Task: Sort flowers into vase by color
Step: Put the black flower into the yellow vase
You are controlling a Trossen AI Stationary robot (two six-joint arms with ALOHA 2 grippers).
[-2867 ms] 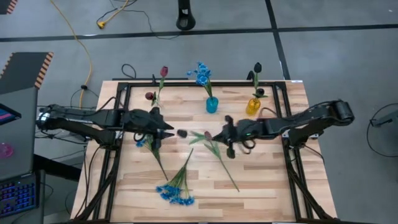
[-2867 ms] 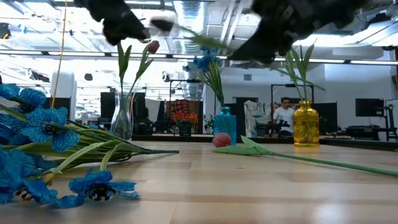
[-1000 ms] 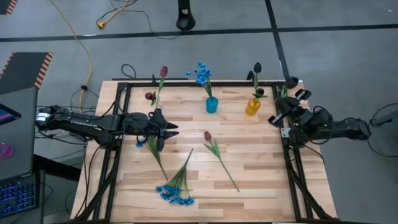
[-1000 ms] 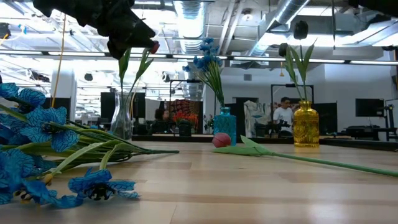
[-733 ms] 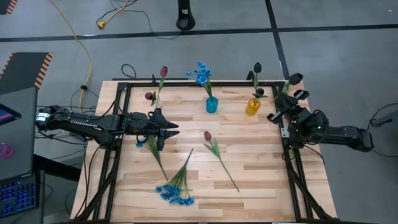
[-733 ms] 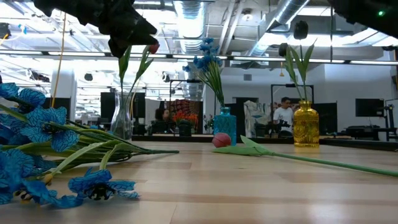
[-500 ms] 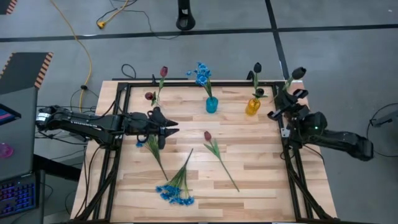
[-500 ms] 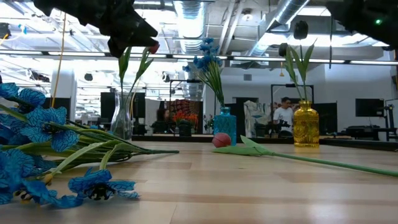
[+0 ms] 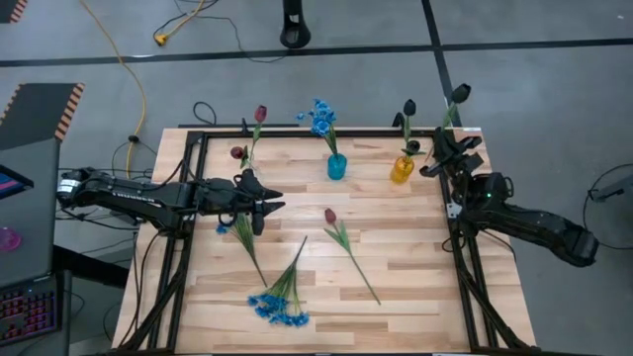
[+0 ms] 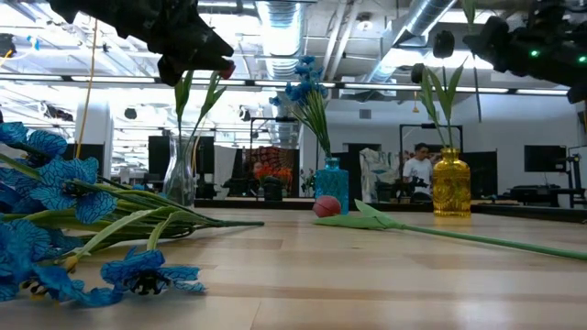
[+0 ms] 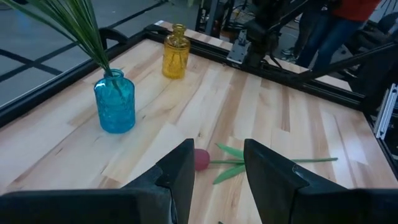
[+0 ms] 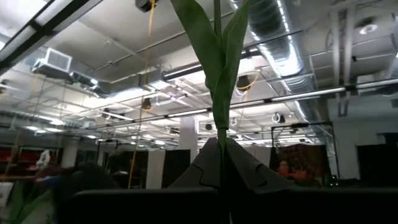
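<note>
While yellow vase (image 9: 401, 170) stands near, right end effector (image 9: 442, 150) grips black tulip (image 9: 458, 94).

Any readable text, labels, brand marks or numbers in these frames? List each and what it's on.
None can be read.
The blue vase, yellow vase and clear vase show no labels.
The left claw and right claw show no markings.
The screen at the high view's left edge is too small to read.

My table (image 9: 415, 257) is pale wood planks in a black frame. Along its far edge stand a clear vase (image 9: 238, 153), a blue vase (image 9: 337, 167) and a yellow vase (image 9: 402, 170). A red tulip (image 9: 346, 251) lies mid-table; blue flowers (image 9: 281, 297) lie near the front edge.
</note>
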